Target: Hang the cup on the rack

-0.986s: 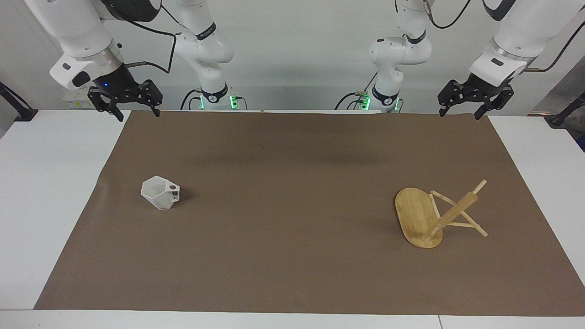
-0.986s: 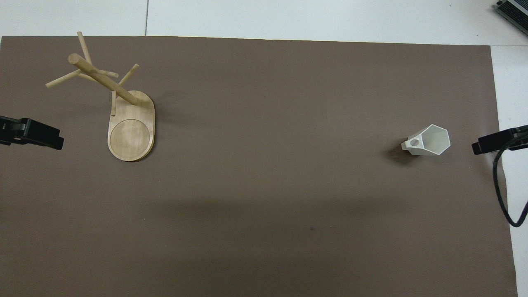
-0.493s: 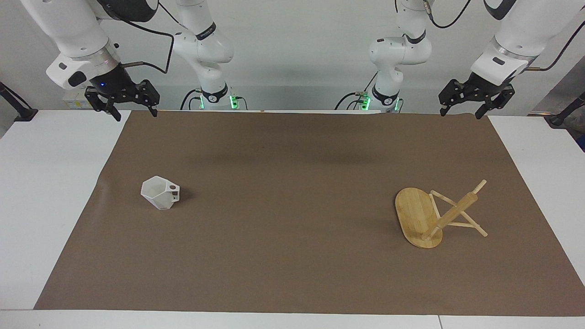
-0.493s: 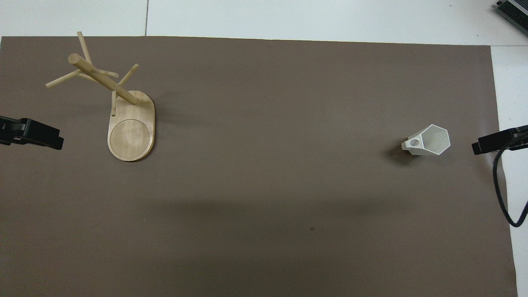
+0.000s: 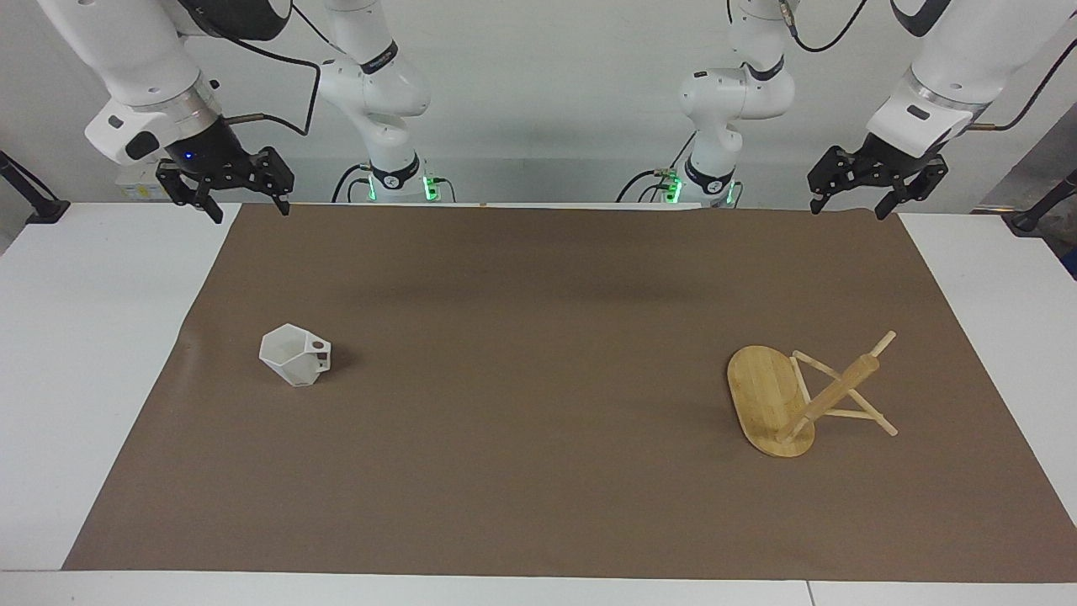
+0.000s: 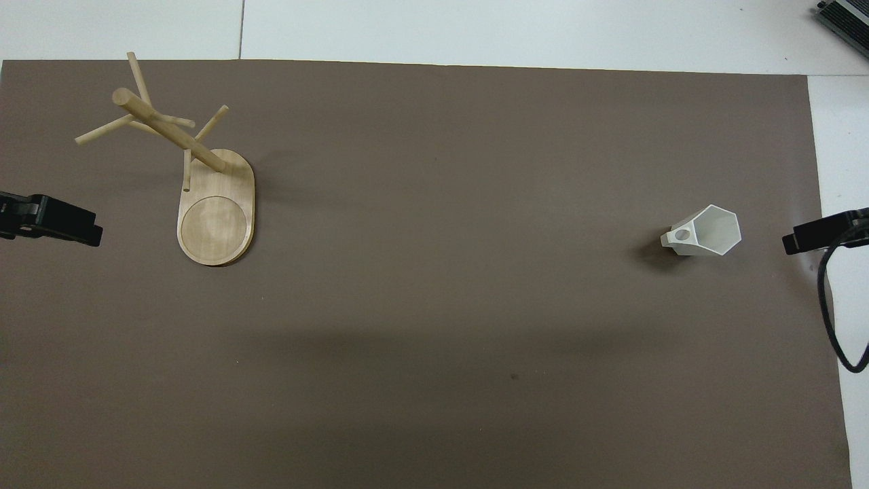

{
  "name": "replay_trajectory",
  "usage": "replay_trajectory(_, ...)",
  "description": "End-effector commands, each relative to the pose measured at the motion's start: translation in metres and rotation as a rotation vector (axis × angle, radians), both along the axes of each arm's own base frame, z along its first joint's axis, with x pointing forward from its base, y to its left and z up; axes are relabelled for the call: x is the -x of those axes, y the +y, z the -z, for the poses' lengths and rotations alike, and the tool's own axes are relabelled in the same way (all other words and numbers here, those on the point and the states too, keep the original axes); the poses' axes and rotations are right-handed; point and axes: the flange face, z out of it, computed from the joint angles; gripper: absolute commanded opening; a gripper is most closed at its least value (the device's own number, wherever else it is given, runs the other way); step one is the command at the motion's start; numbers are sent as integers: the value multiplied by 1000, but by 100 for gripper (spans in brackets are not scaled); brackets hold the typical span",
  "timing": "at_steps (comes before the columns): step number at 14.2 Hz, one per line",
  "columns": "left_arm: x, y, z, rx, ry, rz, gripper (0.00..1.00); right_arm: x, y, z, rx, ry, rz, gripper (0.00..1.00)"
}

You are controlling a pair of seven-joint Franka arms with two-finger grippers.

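Now we see both claws raised with fingers spread, empty. The right gripper (image 5: 246, 204) should descend over the white cup (image 5: 294, 355), at its end of the brown mat (image 5: 522, 337), handle kept free. The rack (image 5: 795, 400) stands toward the left gripper (image 5: 846, 207).

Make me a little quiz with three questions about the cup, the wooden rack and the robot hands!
1. True or false: the cup already hangs on the rack.
2. Which arm's end of the table is the rack at?
3. The left gripper and right gripper are: A) holding something, B) open and empty.

Key: 1 false, it sits on the brown mat; 2 the left arm's; 3 B.
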Motion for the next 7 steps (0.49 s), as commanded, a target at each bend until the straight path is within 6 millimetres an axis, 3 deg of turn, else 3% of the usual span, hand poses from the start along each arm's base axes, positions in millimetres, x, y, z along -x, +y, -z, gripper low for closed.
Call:
replay_trajectory(1,7,3,-3,-17,-6,-8,100,2,-2,-1,-18,-5,0,100)
replay_trajectory(7,8,3,-2,-18,-2,-10,100,3,-2,-2,-17,-5,2,100)
